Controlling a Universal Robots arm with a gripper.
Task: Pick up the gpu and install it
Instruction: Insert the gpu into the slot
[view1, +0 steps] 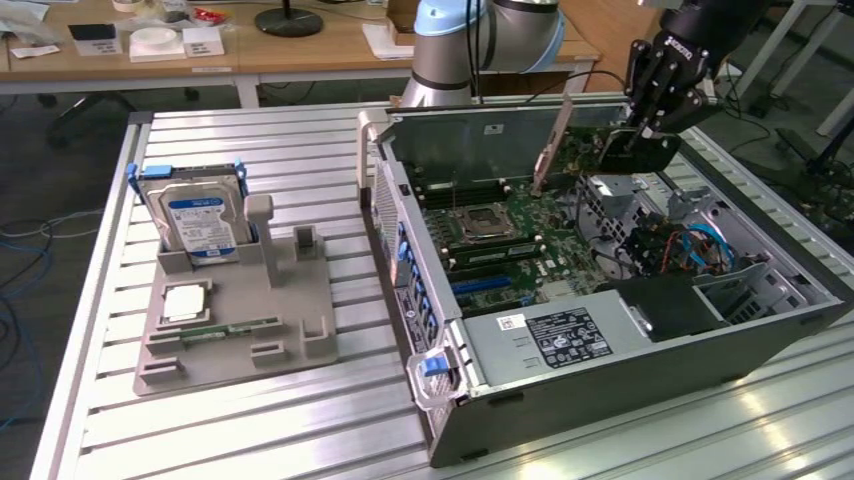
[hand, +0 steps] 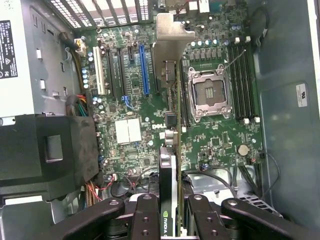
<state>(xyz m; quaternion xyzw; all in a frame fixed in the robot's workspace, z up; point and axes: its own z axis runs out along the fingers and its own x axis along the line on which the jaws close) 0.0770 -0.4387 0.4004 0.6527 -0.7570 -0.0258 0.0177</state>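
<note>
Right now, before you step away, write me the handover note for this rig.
Gripper: shut on the gpu, gripping one end, with the silver bracket at the far end.
Gpu: held on edge above the motherboard inside the open computer case.
Done: the card is picked up and brought over the case.
Left: it is not seated in a slot yet, as far as both views show.
</note>
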